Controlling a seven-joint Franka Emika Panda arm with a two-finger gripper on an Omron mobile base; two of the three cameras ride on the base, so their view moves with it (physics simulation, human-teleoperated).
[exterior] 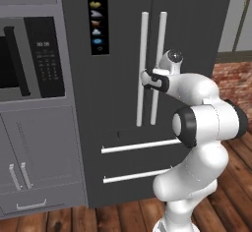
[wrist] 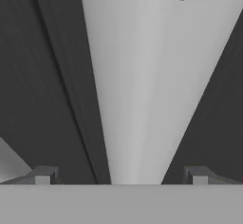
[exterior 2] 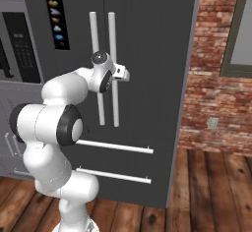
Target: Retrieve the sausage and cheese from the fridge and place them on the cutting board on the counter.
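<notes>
Fridge (exterior: pixel 123 78) icon panel (exterior: pixel 97 14), no legible writing, perhaps blurred.

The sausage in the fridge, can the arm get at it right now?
Probably not yet. Both fridge doors are shut, so anything inside is closed off. The end effector is open, its fingertips either side of a silver door handle, so pulling that door open looks like the way in.

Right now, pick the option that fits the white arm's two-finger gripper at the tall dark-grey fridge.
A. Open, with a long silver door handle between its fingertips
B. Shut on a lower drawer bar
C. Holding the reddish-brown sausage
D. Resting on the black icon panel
A: in the hand view the gripper is open, its fingertips either side of the long silver door handle of the fridge.
</notes>
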